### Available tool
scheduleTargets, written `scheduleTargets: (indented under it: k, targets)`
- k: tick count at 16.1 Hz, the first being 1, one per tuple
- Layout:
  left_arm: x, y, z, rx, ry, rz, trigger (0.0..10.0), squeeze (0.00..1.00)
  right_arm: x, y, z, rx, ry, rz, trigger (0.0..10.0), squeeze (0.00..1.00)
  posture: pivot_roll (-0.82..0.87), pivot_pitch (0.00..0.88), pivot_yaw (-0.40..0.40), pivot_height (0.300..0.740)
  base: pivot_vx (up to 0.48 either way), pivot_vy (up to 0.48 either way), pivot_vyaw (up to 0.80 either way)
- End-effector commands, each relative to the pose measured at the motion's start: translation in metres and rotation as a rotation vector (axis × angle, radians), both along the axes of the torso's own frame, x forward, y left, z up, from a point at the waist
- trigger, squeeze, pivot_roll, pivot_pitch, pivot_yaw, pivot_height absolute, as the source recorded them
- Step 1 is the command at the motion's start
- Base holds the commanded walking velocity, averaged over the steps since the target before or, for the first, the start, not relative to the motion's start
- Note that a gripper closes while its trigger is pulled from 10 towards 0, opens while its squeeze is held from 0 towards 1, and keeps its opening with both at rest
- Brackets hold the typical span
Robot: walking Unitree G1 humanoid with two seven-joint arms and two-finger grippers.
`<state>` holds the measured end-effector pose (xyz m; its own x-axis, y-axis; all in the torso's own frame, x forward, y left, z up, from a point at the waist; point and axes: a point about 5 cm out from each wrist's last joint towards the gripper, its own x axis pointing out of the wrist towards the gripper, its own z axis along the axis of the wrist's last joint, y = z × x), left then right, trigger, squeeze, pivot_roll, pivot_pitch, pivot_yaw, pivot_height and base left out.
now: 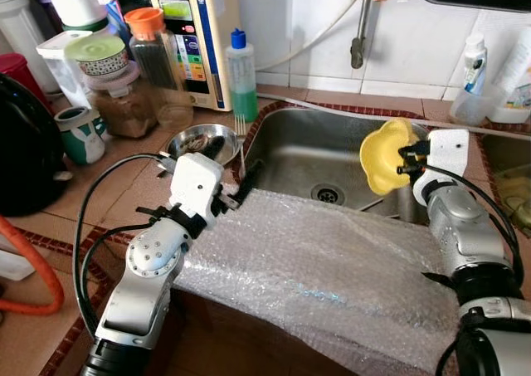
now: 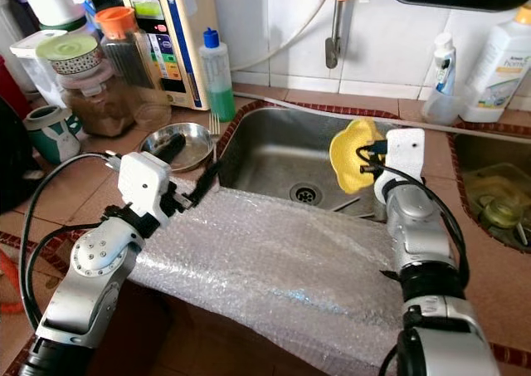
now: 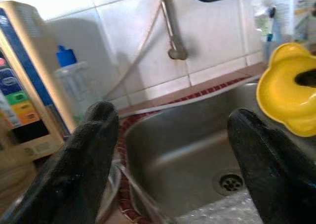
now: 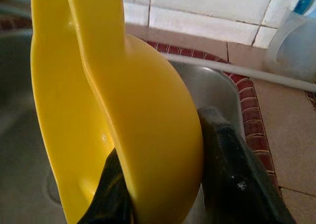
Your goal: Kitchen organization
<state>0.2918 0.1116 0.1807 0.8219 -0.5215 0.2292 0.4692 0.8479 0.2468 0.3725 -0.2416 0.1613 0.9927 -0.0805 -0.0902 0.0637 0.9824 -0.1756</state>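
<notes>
A tiled kitchen counter (image 1: 99,193) with a red mosaic edge surrounds one stainless steel sink (image 1: 307,156), its front rim draped in a crinkled sheet of bubble wrap (image 1: 332,268). From the head cameras, one round metal dish (image 1: 199,141) sits just beside the sink's left edge, with one clear bottle with a blue cap (image 1: 241,75) behind it and several jars crowded at the far left. The right gripper (image 1: 404,162) holds one glossy yellow bowl (image 1: 383,156) with a scalloped rim, tilted on edge above the basin. The left wrist view shows the left gripper (image 3: 173,159) with its two black fingers spread wide, empty, facing the sink. In the right wrist view, black fingers (image 4: 232,174) pinch the bowl's smooth plastic wall from both sides.
</notes>
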Motion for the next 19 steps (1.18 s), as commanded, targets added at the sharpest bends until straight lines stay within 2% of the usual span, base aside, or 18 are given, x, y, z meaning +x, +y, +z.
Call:
scheduleTargets:
  k: [1, 2, 3, 8, 12, 15, 16, 17, 19]
  targets:
    - [-0.002, 0.000, 0.005, 0.016, -0.017, -0.026, 10.0, 1.00, 0.006, 0.003, 0.007, -0.061, -0.006, 0.042, 2.2, 0.00, -0.18, 0.109, 0.129, 0.740, 0.000, 0.000, 0.00]
    - [-0.002, 0.000, 0.005, 0.017, -0.015, -0.029, 10.0, 1.00, 0.007, 0.004, 0.006, -0.092, 0.013, 0.061, 10.0, 0.00, -0.18, 0.108, 0.131, 0.740, 0.000, 0.000, 0.00]
    - [-0.002, -0.001, 0.005, 0.018, -0.010, -0.031, 10.0, 1.00, 0.008, 0.005, -0.005, -0.127, 0.096, 0.094, 10.0, 0.00, -0.18, 0.108, 0.131, 0.740, 0.000, 0.000, 0.00]
    - [-0.002, -0.004, 0.003, 0.011, 0.016, -0.044, 10.0, 1.00, 0.005, 0.008, -0.025, -0.174, 0.211, 0.141, 10.0, 0.00, -0.18, 0.111, 0.134, 0.740, 0.000, 0.000, 0.00]
    - [-0.016, -0.021, -0.009, 0.081, 0.104, -0.305, 10.0, 1.00, 0.007, 0.011, -0.025, -0.152, 0.229, 0.165, 10.0, 0.00, -0.18, 0.111, 0.134, 0.740, 0.000, 0.000, 0.00]
    - [-0.019, -0.023, -0.012, 0.102, 0.126, -0.342, 10.0, 1.00, 0.007, 0.011, -0.027, -0.160, 0.238, 0.167, 10.0, 0.00, -0.18, 0.111, 0.132, 0.740, 0.000, 0.000, 0.00]
    - [-0.019, -0.024, -0.013, 0.108, 0.133, -0.341, 10.0, 1.00, 0.007, 0.011, -0.027, -0.160, 0.238, 0.165, 10.0, 0.73, -0.18, 0.111, 0.131, 0.740, 0.000, 0.000, 0.00]
    - [-0.020, -0.024, -0.015, 0.123, 0.145, -0.351, 10.0, 1.00, 0.007, 0.010, -0.027, -0.168, 0.238, 0.163, 10.0, 1.00, -0.18, 0.112, 0.132, 0.740, 0.000, 0.000, 0.00]
    - [-0.022, -0.024, -0.020, 0.164, 0.169, -0.373, 10.0, 1.00, 0.007, 0.010, -0.028, -0.159, 0.245, 0.163, 10.0, 1.00, -0.18, 0.112, 0.134, 0.740, 0.000, 0.000, 0.00]
